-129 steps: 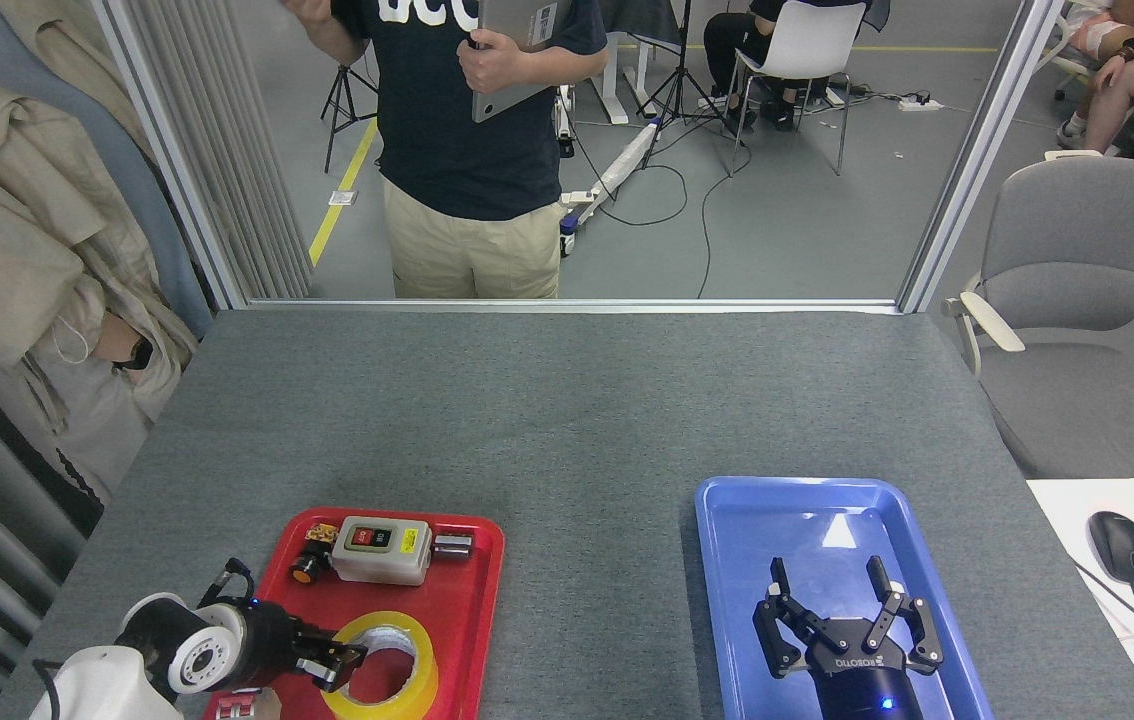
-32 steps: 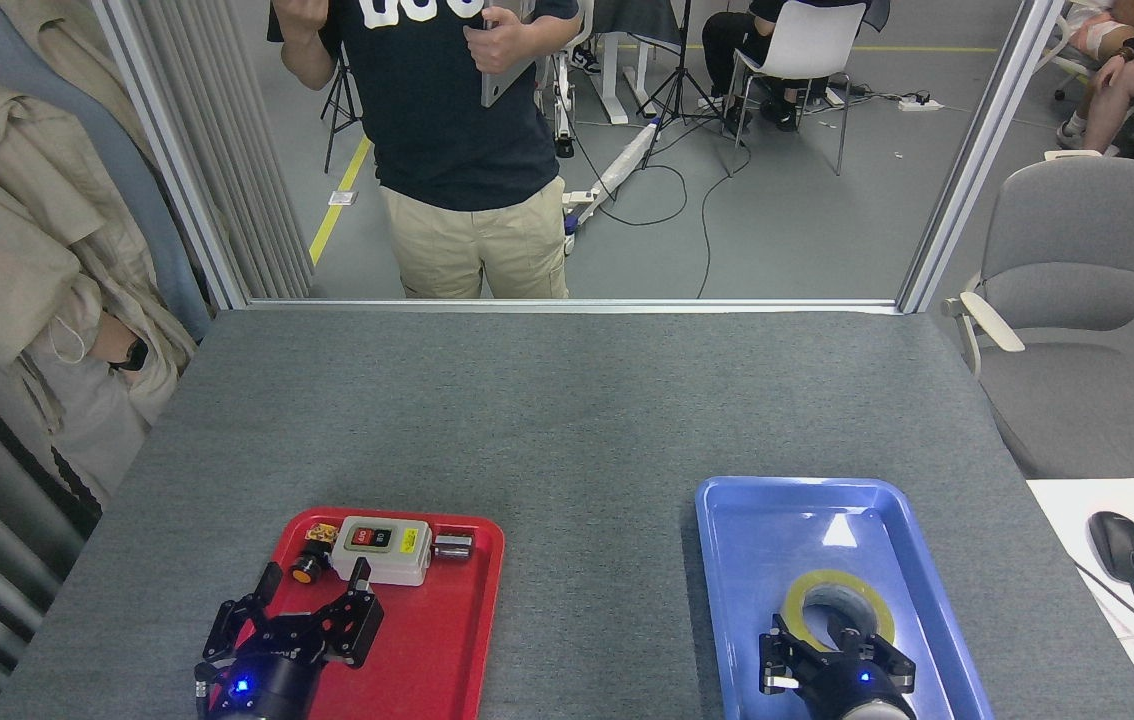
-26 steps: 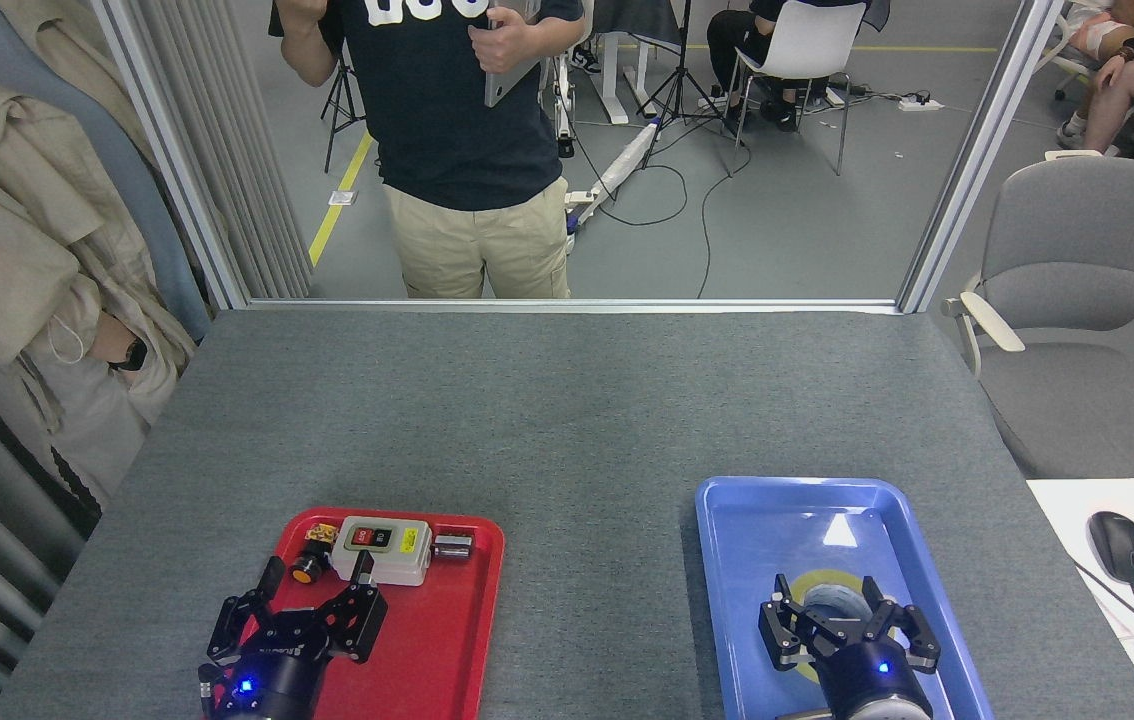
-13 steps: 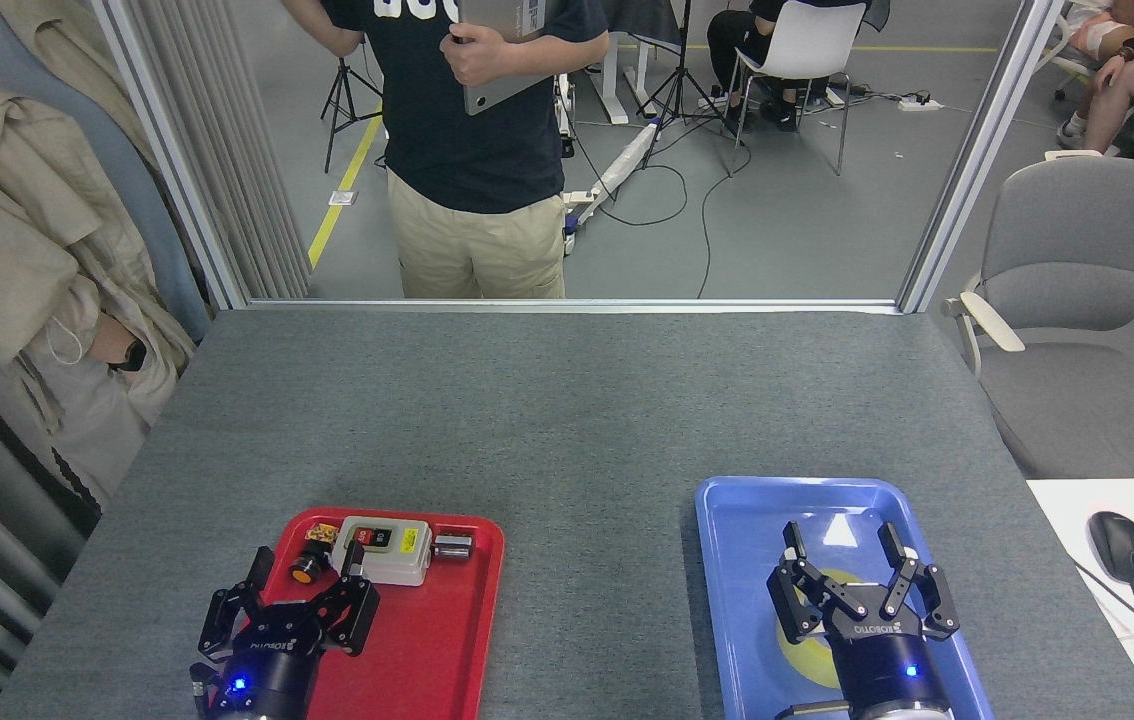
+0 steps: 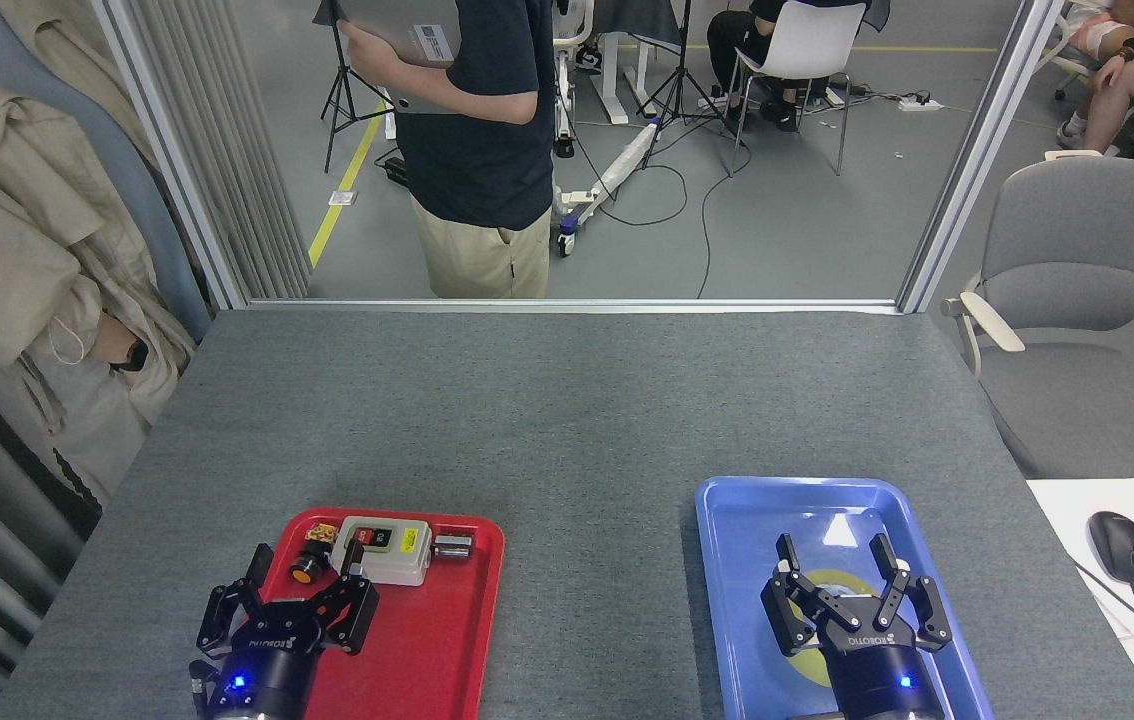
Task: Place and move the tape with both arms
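Tabletop (image 5: 567,400): grey felt-like surface; it carries two trays near its front edge.
Red tray (image 5: 437,640): front-left part of the tabletop.
Blue tray (image 5: 727,560): front-right part of the tabletop, well apart from the red one.
Tape (image 5: 799,662): lying flat in the blue tray, toward its front half; I see only yellow slivers of it around and below my right gripper, which covers most of it.
Right gripper (image 5: 835,560): poised over the tape, fingers spread wide, gripping nothing; the fingertips do not touch the roll.
Left gripper (image 5: 305,565): over the front-left corner of the red tray, fingers spread apart, empty.
Switch box (image 5: 384,549): beige, with a red button, at the red tray's back edge, just beyond my left fingertips.
Small parts: an orange-capped piece (image 5: 305,570) left of the box, a small metal block (image 5: 452,546) right of it.
Person (image 5: 477,150): standing beyond the tabletop's far edge, holding a flat grey device.
Grey chair (image 5: 1067,300): off the tabletop's right edge.
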`<state>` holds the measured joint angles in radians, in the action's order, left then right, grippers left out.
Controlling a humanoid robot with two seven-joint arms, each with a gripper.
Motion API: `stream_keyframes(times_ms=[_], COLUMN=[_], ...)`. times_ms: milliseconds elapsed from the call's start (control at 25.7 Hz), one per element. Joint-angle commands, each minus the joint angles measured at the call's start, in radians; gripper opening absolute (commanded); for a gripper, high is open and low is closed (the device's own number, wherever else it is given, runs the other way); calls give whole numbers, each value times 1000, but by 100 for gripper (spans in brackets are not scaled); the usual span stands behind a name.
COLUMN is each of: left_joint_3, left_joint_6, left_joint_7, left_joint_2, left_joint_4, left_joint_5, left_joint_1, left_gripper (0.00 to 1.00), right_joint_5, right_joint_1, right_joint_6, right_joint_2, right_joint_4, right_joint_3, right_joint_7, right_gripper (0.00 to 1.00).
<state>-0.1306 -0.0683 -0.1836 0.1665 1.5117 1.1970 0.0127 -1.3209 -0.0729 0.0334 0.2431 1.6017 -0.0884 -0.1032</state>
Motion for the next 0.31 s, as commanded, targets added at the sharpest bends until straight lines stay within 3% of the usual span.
stream_keyframes(times_ms=[0, 272], left_joint_3=[-1, -1], left_joint_6=[1, 12], left_joint_7=[-2, -2], left_joint_2=[-2, 2], left_joint_4=[-5, 1], left_joint_5=[29, 30], left_joint_1=[-8, -10], left_gripper=[100, 100], right_joint_5=[-17, -26], right_joint_1=[-7, -8], right_joint_6=[5, 29], right_joint_2=[1, -1], right_joint_4=[-3, -5], right_joint_3=[-1, -1], right_joint_7=[5, 5], right_gripper=[100, 100])
